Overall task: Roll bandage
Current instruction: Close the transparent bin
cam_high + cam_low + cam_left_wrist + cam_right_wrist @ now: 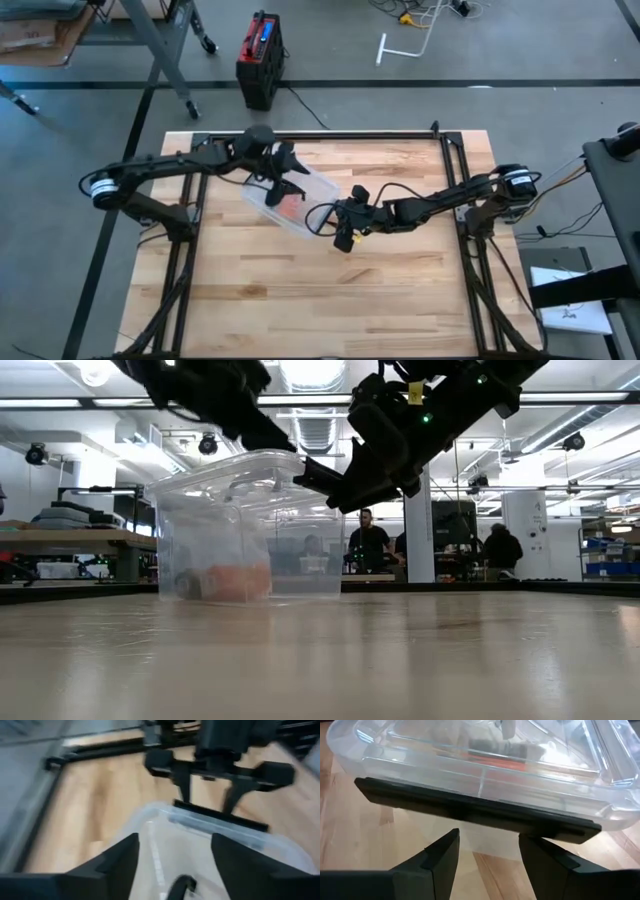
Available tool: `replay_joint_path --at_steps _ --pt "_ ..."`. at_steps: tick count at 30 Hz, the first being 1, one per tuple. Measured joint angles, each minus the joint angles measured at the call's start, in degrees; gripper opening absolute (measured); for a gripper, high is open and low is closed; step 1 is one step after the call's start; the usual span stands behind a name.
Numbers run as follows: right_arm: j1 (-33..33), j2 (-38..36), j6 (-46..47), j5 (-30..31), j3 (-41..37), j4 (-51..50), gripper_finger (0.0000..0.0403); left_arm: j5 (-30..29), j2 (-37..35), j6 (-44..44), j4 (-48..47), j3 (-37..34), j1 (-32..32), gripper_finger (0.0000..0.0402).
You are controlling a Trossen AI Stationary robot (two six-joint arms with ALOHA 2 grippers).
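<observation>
Low view: clear container on the table.

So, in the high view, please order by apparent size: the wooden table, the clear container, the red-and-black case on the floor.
1. wooden table, largest by far.
2. clear container.
3. red-and-black case, which looks slightly smaller; it sits lower, so this ranking is unsure.

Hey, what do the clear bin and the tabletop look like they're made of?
The bin looks like thin clear plastic, glossy: the room shows through its walls. The tabletop looks like pale wood in glued strips, with a smooth, faintly shiny finish, though it might be a laminate.
</observation>
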Motion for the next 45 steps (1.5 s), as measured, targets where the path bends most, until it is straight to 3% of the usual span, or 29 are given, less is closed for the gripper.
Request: replay_joint_path --at_steps 2,9,20,26,45 --pt "0.03 0.01 -0.31 -0.02 0.0 -0.01 0.0202 5.79 1.34 0.24 0.21 -0.38 2.99 0.0259" --pt "0.03 0.1 -0.81 -0.04 0.02 -0.19 0.0202 13.96 5.89 2.49 -1.42 -1.28 5.37 0.0307" --pt "0.03 -2.18 0.4 -3.14 -0.13 -1.88 0.0202 6.17 11.54 3.55 0.83 -2.16 0.33 0.027" --pt "-0.32 -5.18 5.7 -5.61 1.75 -8.71 0.0202 4.85 11.75 -0.62 2.79 -2.34 -0.01 0.0271" --pt "-2.96 -5.78 17.67 -6.54 2.82 -8.48 0.0202 2.82 12.12 -3.15 5.72 -2.6 -2.9 0.0266"
